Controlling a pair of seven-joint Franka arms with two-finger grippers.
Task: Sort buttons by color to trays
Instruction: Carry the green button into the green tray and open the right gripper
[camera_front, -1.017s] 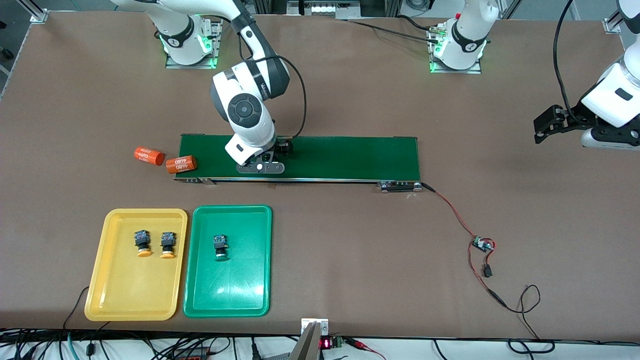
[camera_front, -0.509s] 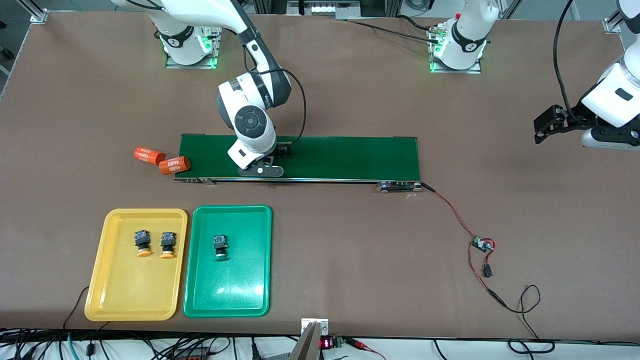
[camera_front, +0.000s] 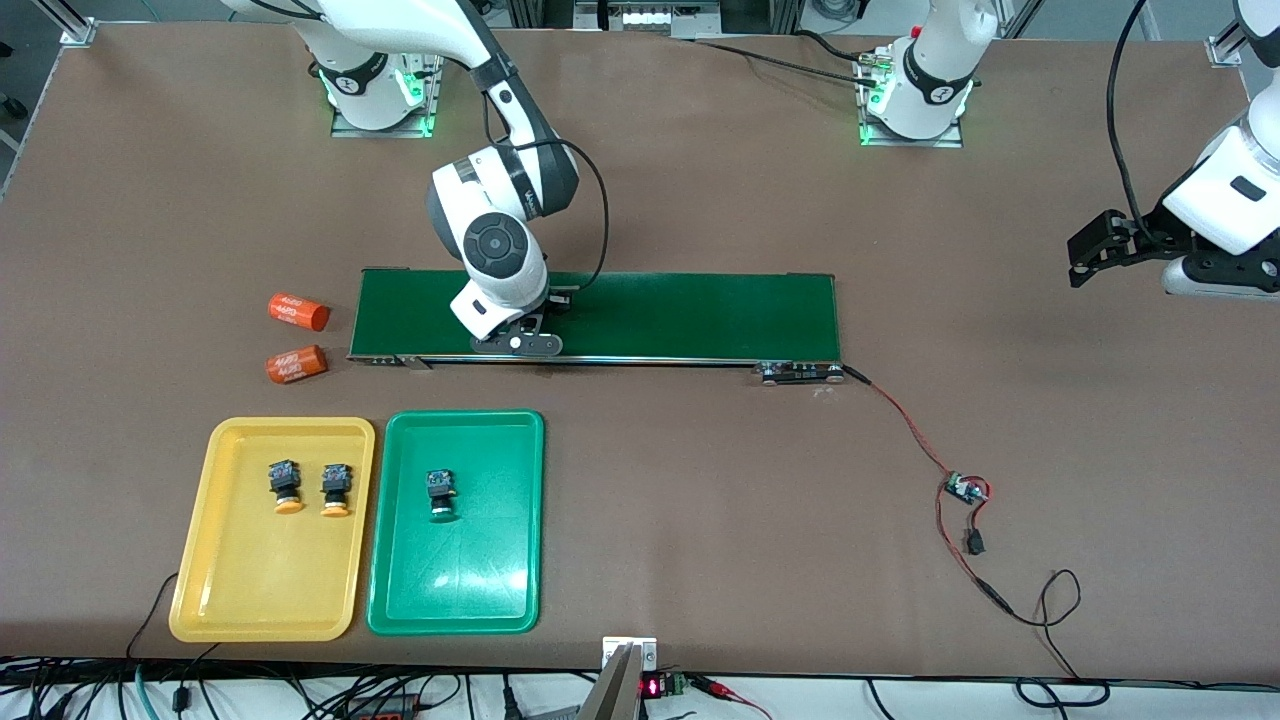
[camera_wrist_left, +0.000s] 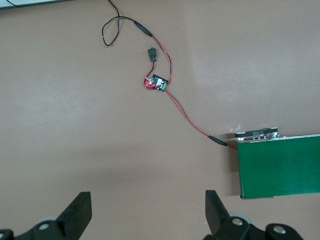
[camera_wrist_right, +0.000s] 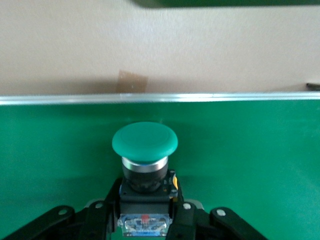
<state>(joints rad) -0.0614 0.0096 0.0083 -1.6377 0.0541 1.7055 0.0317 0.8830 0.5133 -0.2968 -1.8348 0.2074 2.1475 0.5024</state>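
Right gripper (camera_wrist_right: 145, 220) is down on the long dark-green conveyor belt (camera_front: 680, 315), fingers clamped on the black body of a green-capped push-button (camera_wrist_right: 145, 150). Left gripper (camera_wrist_left: 147, 222) is parked, fully spread, nothing held, over bare brown table (camera_wrist_left: 75, 125). Two orange-capped buttons (camera_front: 285, 487) are seated in the yellow plastic tray (camera_front: 230, 600); one green-capped button (camera_front: 440, 495) in the green plastic tray (camera_front: 460, 590).

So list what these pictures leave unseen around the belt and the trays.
- Front view: the green button the right gripper grips is hidden under the arm's wrist.
- Front view: numerals on the orange cylinders are too small to read.
- Left wrist view: only one end of the belt shows; the trays are outside it.
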